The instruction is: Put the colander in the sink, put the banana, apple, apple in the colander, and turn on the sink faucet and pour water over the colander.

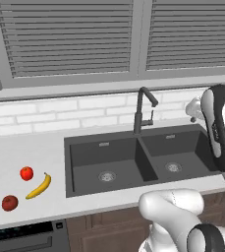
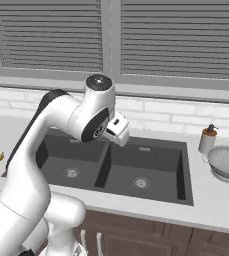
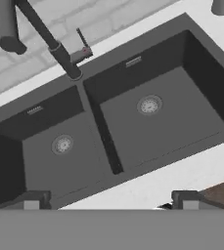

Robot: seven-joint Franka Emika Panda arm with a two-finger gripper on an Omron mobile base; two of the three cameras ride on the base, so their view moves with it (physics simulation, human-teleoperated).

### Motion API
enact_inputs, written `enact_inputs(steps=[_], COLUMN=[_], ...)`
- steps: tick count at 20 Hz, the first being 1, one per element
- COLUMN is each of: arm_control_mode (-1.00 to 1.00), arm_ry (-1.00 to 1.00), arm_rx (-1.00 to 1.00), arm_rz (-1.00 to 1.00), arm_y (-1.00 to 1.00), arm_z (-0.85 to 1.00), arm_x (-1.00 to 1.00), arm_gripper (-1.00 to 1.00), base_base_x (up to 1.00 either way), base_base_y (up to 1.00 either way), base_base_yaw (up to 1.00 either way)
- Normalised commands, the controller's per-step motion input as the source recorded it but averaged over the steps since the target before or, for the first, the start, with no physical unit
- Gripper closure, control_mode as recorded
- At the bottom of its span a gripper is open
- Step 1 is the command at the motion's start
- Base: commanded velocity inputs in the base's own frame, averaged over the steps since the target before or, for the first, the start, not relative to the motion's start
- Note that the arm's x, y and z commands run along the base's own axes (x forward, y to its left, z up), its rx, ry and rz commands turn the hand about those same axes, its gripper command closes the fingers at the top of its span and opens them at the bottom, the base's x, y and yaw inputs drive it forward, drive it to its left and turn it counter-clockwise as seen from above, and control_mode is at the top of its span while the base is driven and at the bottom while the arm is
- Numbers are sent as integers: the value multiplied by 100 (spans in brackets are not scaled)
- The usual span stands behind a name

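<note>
Hovering above the dark charcoal rectangular double-basin sink (image 3: 147, 122), the two-finger gripper (image 3: 111, 200) shows in the hand view as two small dark fingers (image 3: 33, 199) standing wide apart at the bottom edge, with nothing between them, so it is spread open and holds nothing. Below it both basins lie bare, each with its round silver drain, and the tall slim black-grey gooseneck faucet (image 3: 40, 34) rises at the back rim with its small side lever beside it; no stream runs from the spout. Farther out, on the pale table (image 2: 221, 200) to the right of the sink, the small round shiny silver-white metal colander (image 2: 227, 163) stands upright just beside the grey-white soap pump bottle (image 2: 207, 139). Well apart, on the table left of the sink, lie the small curved yellow banana (image 1: 39, 187), the bright red apple (image 1: 26, 173) near it, and the darker brownish-red apple (image 1: 9, 203) a little nearer the front edge. Judging from this, the first step is in hand: the colander is not yet in the sink and no fruit is in it. The next move likely calls for swinging the arm right over the colander, lowering the open fingers to its rim or a handle, and closing on it without knocking the pump bottle.
</note>
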Motion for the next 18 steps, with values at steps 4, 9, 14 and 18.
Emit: enact_inputs(steps=[4,9,14,18], arm_control_mode=[-100,-100,-100,-100], arm_ry=[-9,-9,0,0], arm_rx=[12,8,1,0], arm_rz=[-35,-42,-31,-27], arm_y=[-100,-100,-92,-78], arm_z=[-29,-42,-32,-16], arm_x=[-62,-33,11,49], arm_gripper=[-100,-100,-100,-100], base_base_x=[0,0,0,0], base_base_y=[0,0,0,0], base_base_yaw=[0,0,0,0])
